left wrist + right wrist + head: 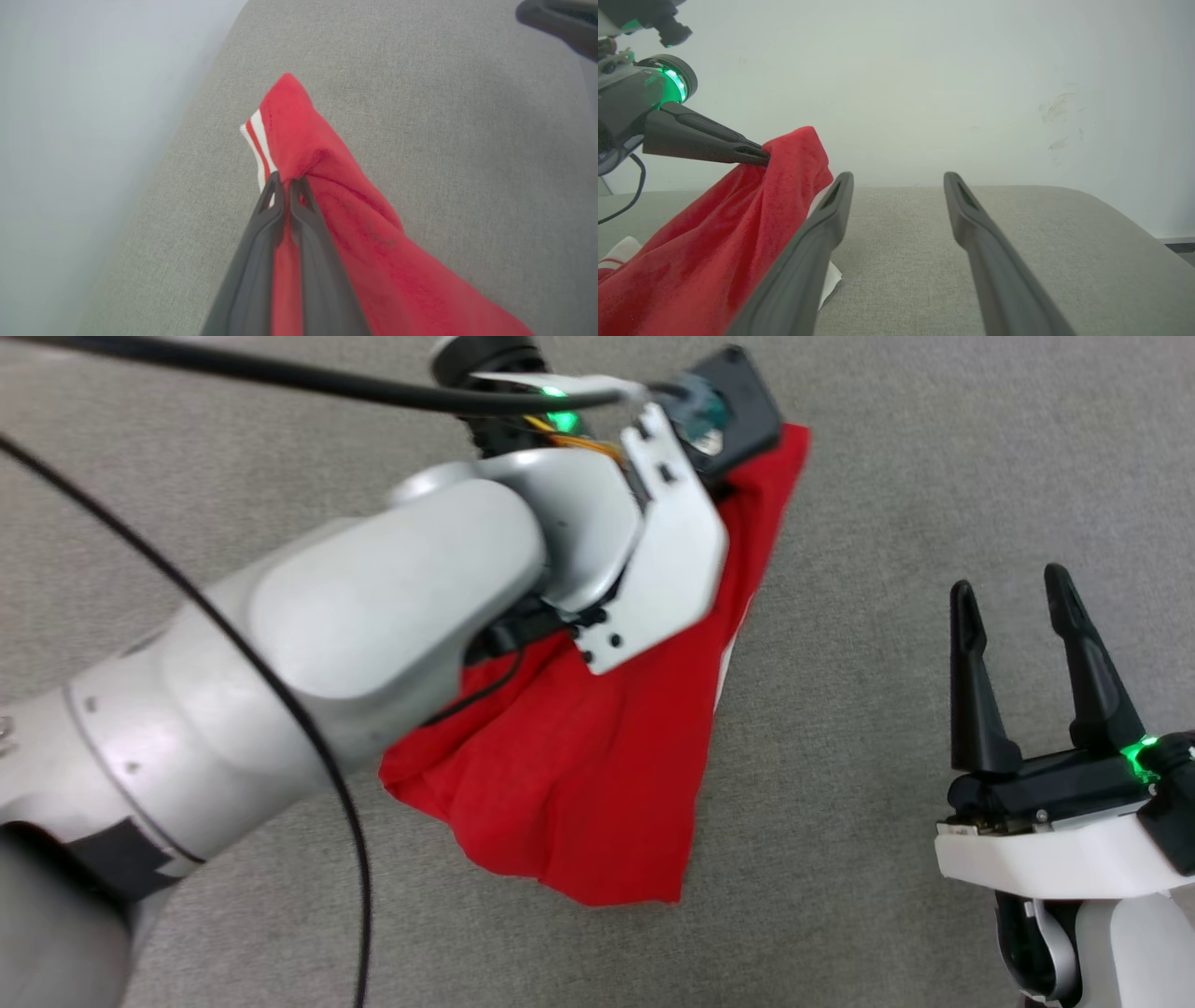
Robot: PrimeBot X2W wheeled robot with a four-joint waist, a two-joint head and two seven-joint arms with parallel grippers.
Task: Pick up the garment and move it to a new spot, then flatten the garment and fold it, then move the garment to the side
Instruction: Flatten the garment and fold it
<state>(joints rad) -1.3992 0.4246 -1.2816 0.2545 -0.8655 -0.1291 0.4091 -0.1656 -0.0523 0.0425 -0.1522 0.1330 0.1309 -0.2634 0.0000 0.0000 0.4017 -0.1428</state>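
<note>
— Garment (579, 784) where, at this moment?
— Red, trailing across the grey fabric desk (934, 448), far corner raised off it.
— And the grippers?
— Near, the right gripper (1008, 581) hovers beside the cloth, fingers apart. Farther off, the left gripper (287, 179) has its fingers clamped on the raised, stripe-trimmed corner.

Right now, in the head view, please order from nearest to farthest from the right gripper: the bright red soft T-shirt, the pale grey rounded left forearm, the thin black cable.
1. Bright red soft T-shirt, just left of the right gripper.
2. Pale grey rounded left forearm, above the shirt's left part.
3. Thin black cable, at the far left.
</note>
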